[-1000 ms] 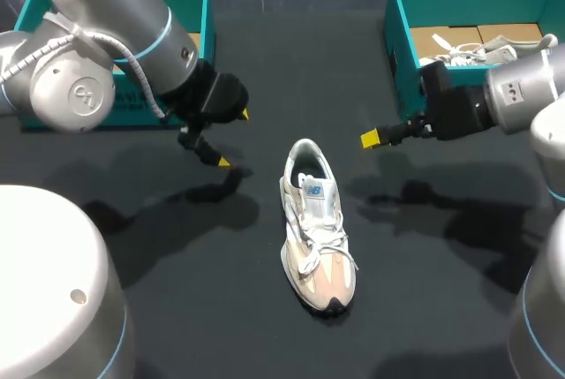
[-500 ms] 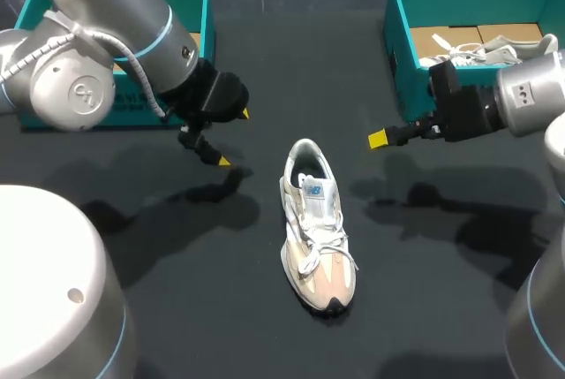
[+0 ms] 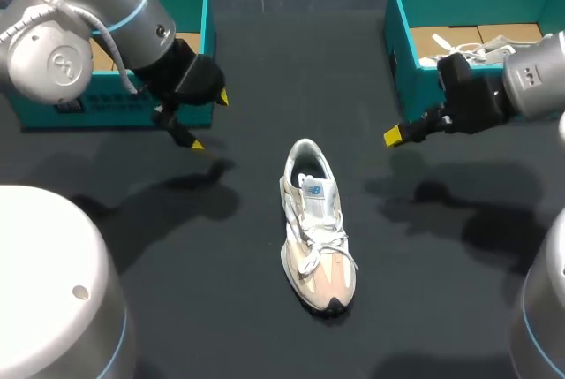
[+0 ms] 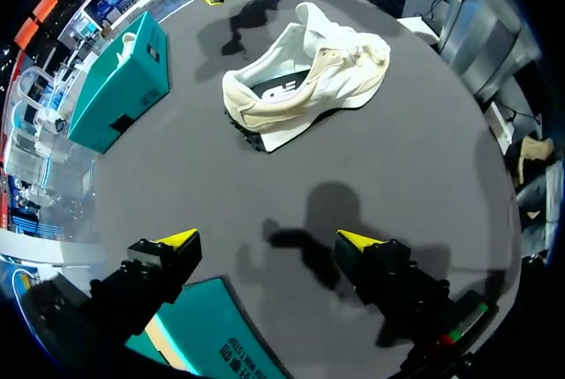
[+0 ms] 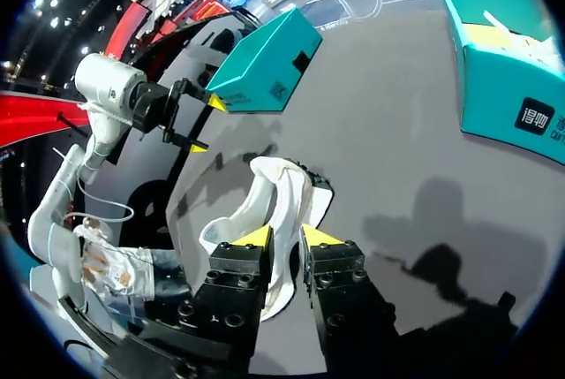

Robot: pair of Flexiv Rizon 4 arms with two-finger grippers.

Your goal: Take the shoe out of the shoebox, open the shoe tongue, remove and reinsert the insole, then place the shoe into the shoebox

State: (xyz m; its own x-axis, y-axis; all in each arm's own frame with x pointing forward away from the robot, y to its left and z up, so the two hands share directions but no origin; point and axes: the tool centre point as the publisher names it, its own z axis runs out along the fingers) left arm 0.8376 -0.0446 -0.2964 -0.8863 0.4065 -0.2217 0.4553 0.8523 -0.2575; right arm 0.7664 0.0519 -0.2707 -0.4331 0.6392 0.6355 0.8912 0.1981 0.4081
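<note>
Currently, shoe point(image 3: 316, 238) lies loose at centre.
Left gripper point(image 3: 207, 120) at ten o'clock spread, right gripper point(image 3: 393, 136) at two slightly open; may shove shoe.

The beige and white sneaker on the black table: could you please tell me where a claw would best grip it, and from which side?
Probably the heel collar of the beige and white sneaker, from above: it stands upright on its sole, its mouth open upward, so one finger can slip inside and one outside.
</note>
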